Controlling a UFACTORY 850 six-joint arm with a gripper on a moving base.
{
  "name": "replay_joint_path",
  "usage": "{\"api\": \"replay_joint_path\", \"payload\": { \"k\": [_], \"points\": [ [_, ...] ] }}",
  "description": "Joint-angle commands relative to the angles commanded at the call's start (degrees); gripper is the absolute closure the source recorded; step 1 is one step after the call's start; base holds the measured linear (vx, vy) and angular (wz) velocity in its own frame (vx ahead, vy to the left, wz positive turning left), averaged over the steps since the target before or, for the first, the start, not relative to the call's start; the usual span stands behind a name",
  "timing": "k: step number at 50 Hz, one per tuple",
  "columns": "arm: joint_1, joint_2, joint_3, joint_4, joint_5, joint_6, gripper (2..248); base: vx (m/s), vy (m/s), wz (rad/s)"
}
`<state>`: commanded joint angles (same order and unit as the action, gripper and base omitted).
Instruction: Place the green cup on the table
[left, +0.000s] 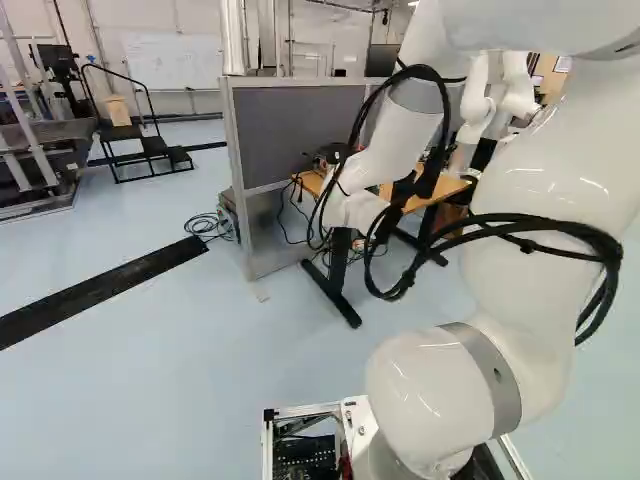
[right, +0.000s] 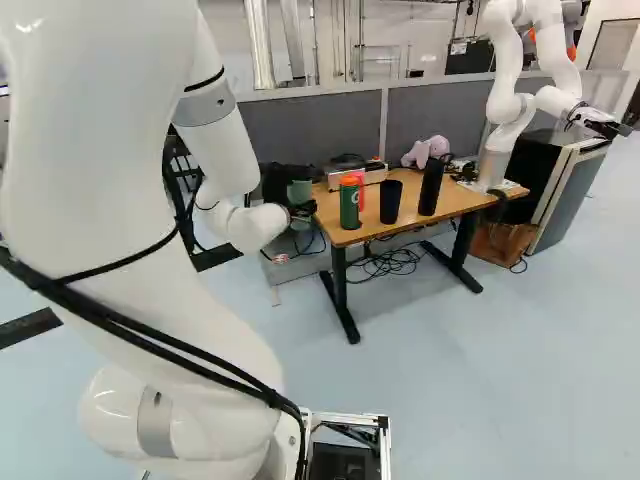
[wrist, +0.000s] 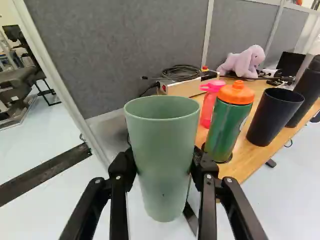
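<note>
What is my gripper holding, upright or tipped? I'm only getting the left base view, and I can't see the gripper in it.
Observer: The wrist view shows the green cup upright, clamped between the two fingers of the gripper.
Operator: Is it over the table?
Observer: It doesn't look so: in the right base view the cup shows just left of the table's end, beside the tabletop rather than over it.
Operator: Which thing on the table should I watch for as I bring it in?
Observer: Probably the green bottle with the orange lid, which stands on the end nearest the cup.
</note>
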<state>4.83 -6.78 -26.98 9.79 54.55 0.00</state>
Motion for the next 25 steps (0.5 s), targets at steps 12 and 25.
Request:
{"api": "replay_joint_path", "payload": {
  "k": [12,25],
  "points": [
    [0.9,-3.4,-3.7,3.4,3.9,0.0,125,0.0,0.0,0.0],
    [1.2,-8.4,-7.9,7.0,8.2,0.0,125,0.0,0.0,0.0]
  ]
}}
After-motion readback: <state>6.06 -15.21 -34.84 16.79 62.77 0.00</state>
